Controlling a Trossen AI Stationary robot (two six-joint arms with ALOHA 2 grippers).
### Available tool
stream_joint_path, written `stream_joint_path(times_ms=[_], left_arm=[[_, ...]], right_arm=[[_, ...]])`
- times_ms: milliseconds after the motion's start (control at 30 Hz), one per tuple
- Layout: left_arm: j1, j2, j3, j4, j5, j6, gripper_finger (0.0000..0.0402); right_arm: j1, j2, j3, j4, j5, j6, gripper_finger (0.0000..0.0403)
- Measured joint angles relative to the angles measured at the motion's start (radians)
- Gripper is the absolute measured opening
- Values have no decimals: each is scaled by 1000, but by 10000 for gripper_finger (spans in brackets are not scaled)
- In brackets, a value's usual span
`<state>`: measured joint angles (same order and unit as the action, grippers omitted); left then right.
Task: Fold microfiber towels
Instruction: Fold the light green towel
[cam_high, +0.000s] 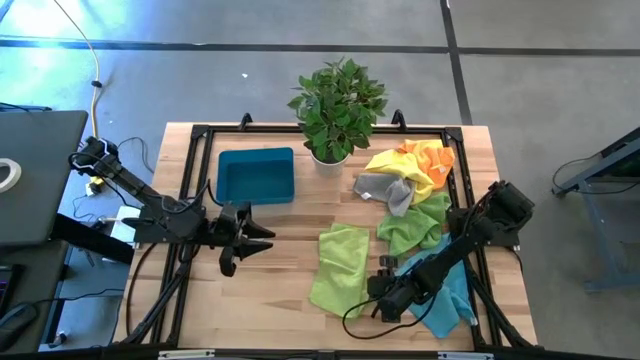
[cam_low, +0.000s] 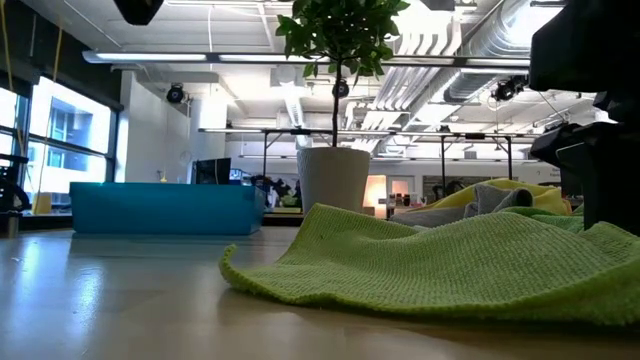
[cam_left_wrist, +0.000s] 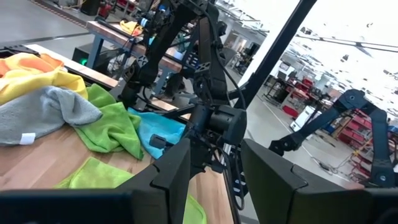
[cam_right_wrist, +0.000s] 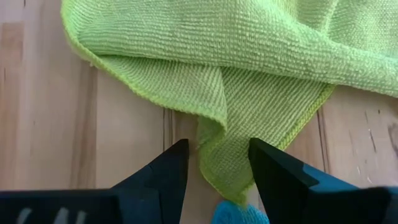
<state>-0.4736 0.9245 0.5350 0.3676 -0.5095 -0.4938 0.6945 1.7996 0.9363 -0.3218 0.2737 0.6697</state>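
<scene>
Here the lime green towel (cam_high: 340, 268) lies crumpled and partly doubled over on the wooden desk (cam_high: 280, 300), toward the middle and a little to the right in the high view. The right gripper (cam_high: 385, 298) sits low at this towel's near right corner; in the right wrist view its jaws stand spread, one on each side of a narrow tongue of the green cloth (cam_right_wrist: 227, 149), and the pictures do not show them pinching it. A teal-blue towel (cam_high: 452, 300) lies under and beside the right arm, near the desk's right edge. Farther back on the right, a second green towel (cam_high: 415, 228), a grey towel (cam_high: 385, 190), a yellow towel (cam_high: 400, 165) and an orange towel (cam_high: 430, 155) lie heaped together, overlapping. The left gripper (cam_high: 250, 238) hovers over bare wood left of the lime towel, well apart from it, jaws spread and holding nothing. A blue tray (cam_high: 256, 175) sits behind it, and a potted plant (cam_high: 335, 105) stands at the desk's far edge between the tray and the heap.
</scene>
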Motion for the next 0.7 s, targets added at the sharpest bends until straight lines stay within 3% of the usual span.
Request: stream_joint_path(times_ms=[167, 400, 700], left_arm=[[-1, 0, 0, 0, 0, 0, 133], [0, 0, 0, 0, -4, 0, 133], [-9, 3, 0, -26, -4, 142, 133]], right_arm=[[5, 8, 1, 6, 20, 5, 125], [1, 12, -1, 33, 28, 99, 13], [-17, -21, -5, 104, -73, 325, 2]])
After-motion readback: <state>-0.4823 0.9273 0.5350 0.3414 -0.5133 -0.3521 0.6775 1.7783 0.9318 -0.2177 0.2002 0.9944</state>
